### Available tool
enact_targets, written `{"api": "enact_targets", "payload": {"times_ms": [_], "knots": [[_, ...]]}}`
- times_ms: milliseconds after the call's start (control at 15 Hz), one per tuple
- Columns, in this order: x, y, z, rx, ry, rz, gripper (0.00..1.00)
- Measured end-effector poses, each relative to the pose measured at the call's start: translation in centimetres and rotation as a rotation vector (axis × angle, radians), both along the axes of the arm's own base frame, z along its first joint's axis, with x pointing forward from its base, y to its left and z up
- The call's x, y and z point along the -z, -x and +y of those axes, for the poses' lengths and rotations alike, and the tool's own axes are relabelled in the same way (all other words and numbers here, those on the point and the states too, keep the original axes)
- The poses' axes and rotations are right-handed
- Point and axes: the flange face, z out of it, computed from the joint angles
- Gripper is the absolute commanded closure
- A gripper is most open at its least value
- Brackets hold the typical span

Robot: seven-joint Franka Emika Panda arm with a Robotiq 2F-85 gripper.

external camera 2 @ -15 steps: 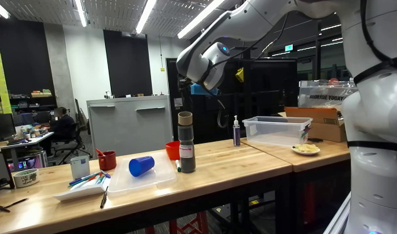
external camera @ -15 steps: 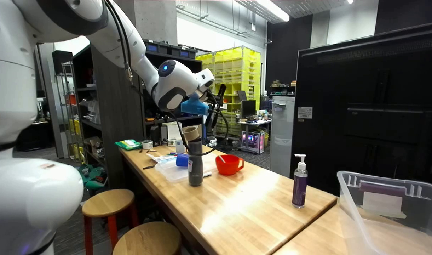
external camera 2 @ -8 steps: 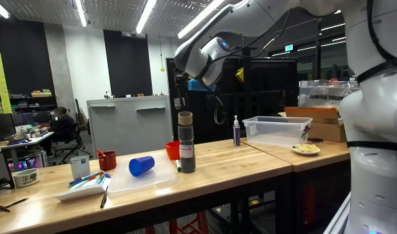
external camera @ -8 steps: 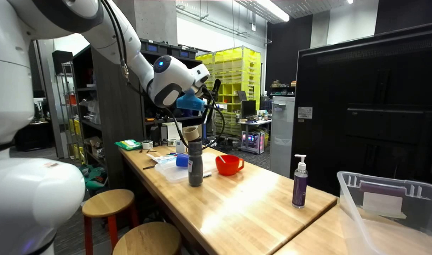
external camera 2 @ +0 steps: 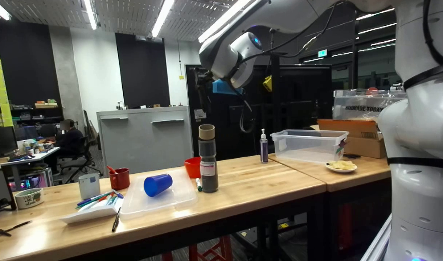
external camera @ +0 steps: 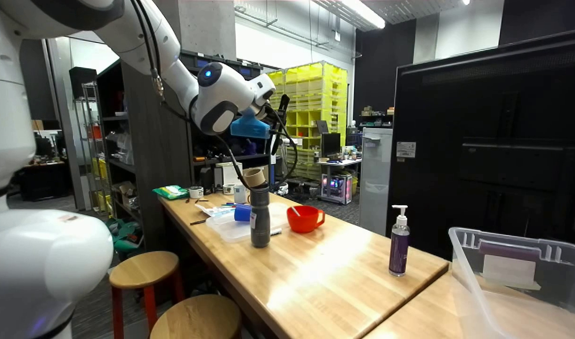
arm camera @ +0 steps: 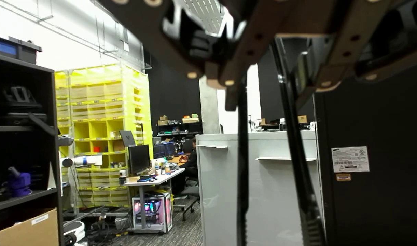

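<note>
One red mug (external camera 2: 119,179) on the surface (external camera 2: 257,185) in an exterior view, then a blue cup (external camera 2: 158,185) on its side; next, a pincer (arm camera: 266,99) — in the wrist view, clenched on a black tong-like tool (arm camera: 242,153) — higher than a grey bottle (external camera 2: 208,154); farther right, a pump bottle (external camera 2: 263,149).

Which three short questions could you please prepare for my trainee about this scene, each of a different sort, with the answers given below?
1. True or false: the blue cup stands upright.
2. Choose: compared with the grey bottle, the gripper is A) level, B) lower, C) higher.
3. Fill the gap: in the wrist view, the gripper holds a dark tong-like tool with .... long arms.

Key:
1. False; it lies on its side.
2. C, as both exterior views show.
3. Two.
</note>
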Motion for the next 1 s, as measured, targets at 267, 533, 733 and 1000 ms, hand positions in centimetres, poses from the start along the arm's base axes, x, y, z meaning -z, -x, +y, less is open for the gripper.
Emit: {"api": "enact_targets", "payload": {"times_ms": [267,533,733,1000], "knots": [[0.5,1.2,-0.4,-0.005,-0.001,0.016,0.64],[1.7,2.3,-0.5,-0.014,0.004,0.043,0.63],[2.4,3.0,-0.3,-0.028,0.015,0.060,0.62],[3.0,3.8,-0.3,-0.040,0.031,0.072,0.62]]}}
